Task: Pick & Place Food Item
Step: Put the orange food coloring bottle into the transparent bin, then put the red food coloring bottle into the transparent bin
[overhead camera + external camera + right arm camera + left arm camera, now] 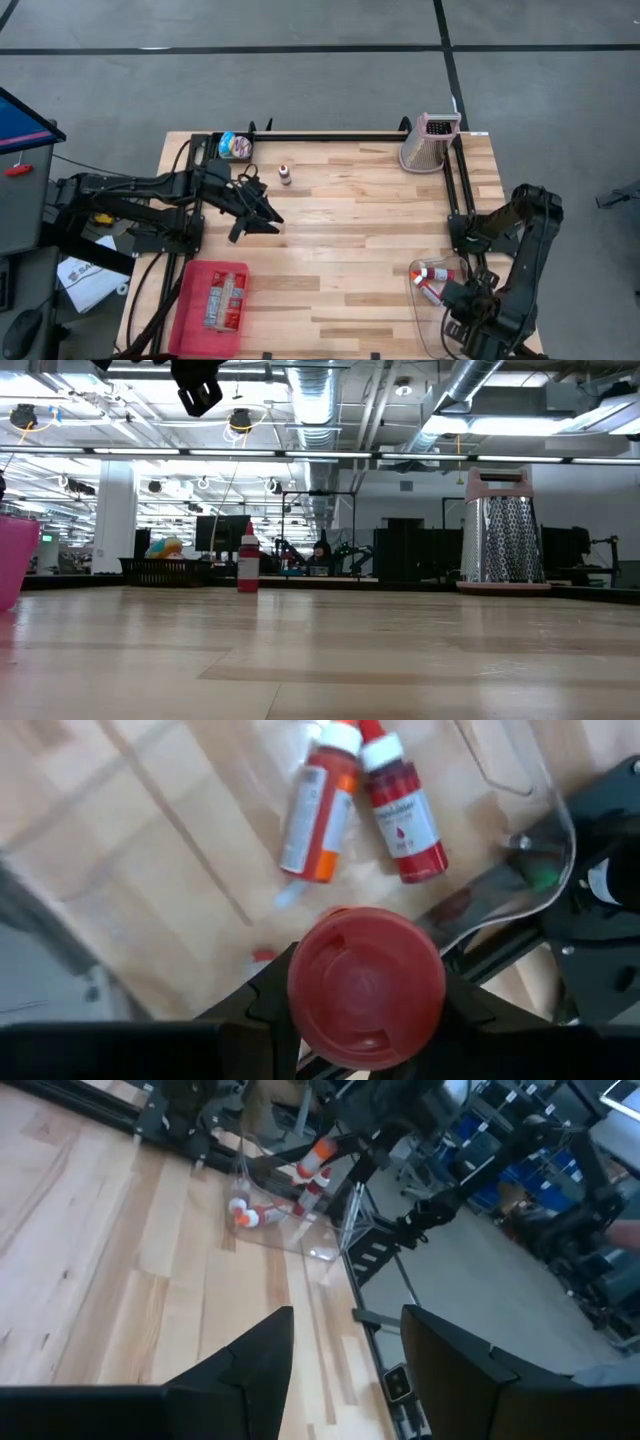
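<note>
The right tool (365, 1005) is pointing down over the clear bin (425, 300) at the desk's (350, 230) near right corner, clenched on a red-capped bottle (366, 985). Two bottles (360, 805) are lying directly below, long axes side by side. The left tool (345, 1370) is hanging released over the far left.

grater (430, 142), pink tray (210, 304), basket (235, 146)

On the surface (340, 230) stand one small bottle (285, 174), one metal grater (431, 143), one black basket (235, 146) and one pink tray (190, 305). One clear container (428, 300) holds two bottles, orange (318, 815) and red (405, 815); a third, red-capped bottle (366, 985) sits between jaws.
</note>
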### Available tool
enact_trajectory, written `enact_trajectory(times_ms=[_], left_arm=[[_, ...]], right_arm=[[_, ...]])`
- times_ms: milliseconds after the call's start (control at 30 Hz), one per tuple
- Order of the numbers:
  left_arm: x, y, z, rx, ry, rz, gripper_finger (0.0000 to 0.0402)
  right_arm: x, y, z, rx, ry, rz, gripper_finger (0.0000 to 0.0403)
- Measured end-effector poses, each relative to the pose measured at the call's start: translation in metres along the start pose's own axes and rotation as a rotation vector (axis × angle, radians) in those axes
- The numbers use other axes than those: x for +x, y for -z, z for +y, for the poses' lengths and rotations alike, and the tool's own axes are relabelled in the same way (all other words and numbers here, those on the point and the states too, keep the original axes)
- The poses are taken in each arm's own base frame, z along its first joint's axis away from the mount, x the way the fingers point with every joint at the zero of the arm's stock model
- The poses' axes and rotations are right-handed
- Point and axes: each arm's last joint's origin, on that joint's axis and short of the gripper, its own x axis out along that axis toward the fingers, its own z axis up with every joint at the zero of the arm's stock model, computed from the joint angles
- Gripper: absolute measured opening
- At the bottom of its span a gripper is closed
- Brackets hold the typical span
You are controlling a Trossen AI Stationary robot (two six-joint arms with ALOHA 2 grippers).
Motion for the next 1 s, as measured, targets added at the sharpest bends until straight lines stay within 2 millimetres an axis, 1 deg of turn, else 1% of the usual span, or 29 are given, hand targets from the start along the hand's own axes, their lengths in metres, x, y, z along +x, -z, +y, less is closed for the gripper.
enact_trajectory(times_ms=[133,200,400,500,600,733,833,900,1000], left_arm=[[0.0,-0.002,-0.001,-0.011,0.009,-0.018,0.0182],[0.0,-0.003,-0.002,-0.025,0.016,-0.027,0.0182],[0.002,-0.002,-0.007,-0.039,0.037,-0.028,0.0182],[0.003,-0.001,-0.009,-0.035,0.03,-0.03,0.0182],[0.004,0.0,-0.011,-0.033,0.02,-0.034,0.0182],[0.005,0.0,-0.013,-0.027,0.012,-0.047,0.0182],[0.005,0.0,-0.013,-0.025,0.014,-0.054,0.0182],[0.005,-0.001,-0.013,-0.023,0.011,-0.062,0.0182],[0.005,-0.001,-0.013,-0.012,-0.016,-0.076,0.0182]], right_arm=[[0.023,0.003,0.001,0.001,0.029,0.026,0.013],[0.031,0.003,0.0,0.001,0.041,0.025,0.013],[0.046,0.002,-0.002,0.008,0.074,0.02,0.0134],[0.054,0.002,-0.005,0.016,0.101,0.02,0.0149],[0.059,-0.001,-0.006,0.028,0.12,0.019,0.0173],[0.059,-0.007,-0.008,0.047,0.132,0.009,0.0211],[0.055,-0.011,-0.009,0.084,0.109,0.004,0.0235],[0.049,-0.014,-0.01,0.099,0.076,-0.009,0.0246],[0.031,-0.019,-0.011,0.147,-0.008,-0.077,0.025]])
